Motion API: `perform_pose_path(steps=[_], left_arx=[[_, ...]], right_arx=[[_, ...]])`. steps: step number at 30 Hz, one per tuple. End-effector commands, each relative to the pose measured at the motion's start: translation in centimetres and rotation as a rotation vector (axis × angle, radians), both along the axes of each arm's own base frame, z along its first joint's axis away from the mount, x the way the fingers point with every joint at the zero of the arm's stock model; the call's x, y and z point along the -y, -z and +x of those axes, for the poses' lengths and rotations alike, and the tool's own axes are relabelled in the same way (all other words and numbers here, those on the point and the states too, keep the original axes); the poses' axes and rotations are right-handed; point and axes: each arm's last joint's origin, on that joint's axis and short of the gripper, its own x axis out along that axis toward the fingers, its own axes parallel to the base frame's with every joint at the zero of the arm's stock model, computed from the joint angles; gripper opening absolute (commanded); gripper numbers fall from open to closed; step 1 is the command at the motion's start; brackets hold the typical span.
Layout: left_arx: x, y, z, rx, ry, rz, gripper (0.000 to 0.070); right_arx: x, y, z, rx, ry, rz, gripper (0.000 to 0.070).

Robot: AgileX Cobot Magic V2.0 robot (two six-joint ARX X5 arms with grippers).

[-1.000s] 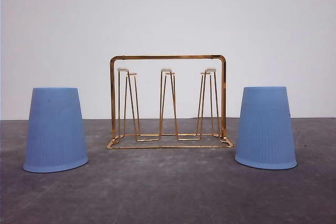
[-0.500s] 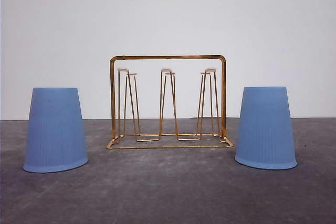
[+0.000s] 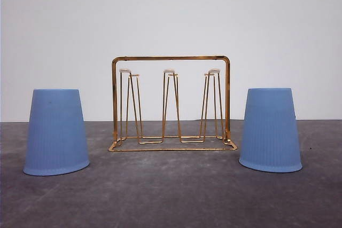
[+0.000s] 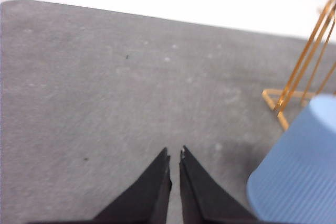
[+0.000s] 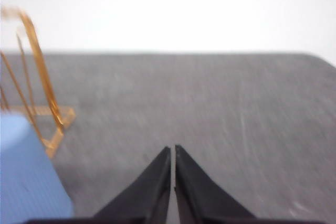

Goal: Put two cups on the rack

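Cups untouched: left gripper [image 4: 175, 155] nearly closed, empty, over bare counter [image 4: 105, 87], left cup [image 4: 302, 171] near its side. Right gripper [image 5: 172, 150] closed, empty, right cup [image 5: 26, 177] beside it. Rack [image 3: 170, 105] stands between both cups, apart.

The two cups, the left cup [image 3: 56, 132] and the right cup [image 3: 271, 130], look like light blue plastic with a matt skin and fine vertical ribs. The rack [image 3: 171, 104] is thin metal wire in a gold colour, shiny, with small white tips [image 3: 125, 71] on the pegs, maybe plastic. The table [image 3: 171, 196] has a dark grey matt surface, a little rough and speckled, like felt or stone. The left gripper [image 4: 174, 157] and the right gripper [image 5: 172, 150] have black, matt, smooth fingers.
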Motion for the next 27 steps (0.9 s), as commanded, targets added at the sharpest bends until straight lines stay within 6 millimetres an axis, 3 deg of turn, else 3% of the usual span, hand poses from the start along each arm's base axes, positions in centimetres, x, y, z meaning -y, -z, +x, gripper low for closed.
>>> perform_pose_path(steps=[1,5,9,13,17,22,27], left_arx=[[0.0,-1.6,-0.3,0.049,-0.013,-0.114,0.0011],[0.0,-5.1,-0.9,0.073,-0.017,-0.159,0.0012],[0.0,-9.5,-0.8,0.048,-0.007,-0.151,0.0011],[0.3,-14.1,0.8,-0.029,0.076,-0.079,0.0011],[0.6,-17.2,3.5,-0.173,0.173,0.007,0.0015],[1.3,-18.2,7.3,-0.349,0.259,0.110,0.0033],[2.3,-16.3,10.1,-0.472,0.335,0.165,0.0041]], right_arx=[[0.0,-0.9,-0.2,0.024,-0.017,0.077,0.0009],[-0.1,-3.2,-0.4,-0.008,-0.027,0.132,0.0007],[-0.2,-6.9,-0.1,-0.061,-0.071,0.134,0.0007],[-0.6,-11.2,1.4,-0.135,-0.158,0.120,0.0006],[-1.1,-14.1,3.7,-0.295,-0.284,0.066,0.0007],[-2.0,-14.7,6.9,-0.526,-0.380,-0.016,0.0007],[-2.9,-12.4,9.5,-0.719,-0.436,-0.071,0.0007]])
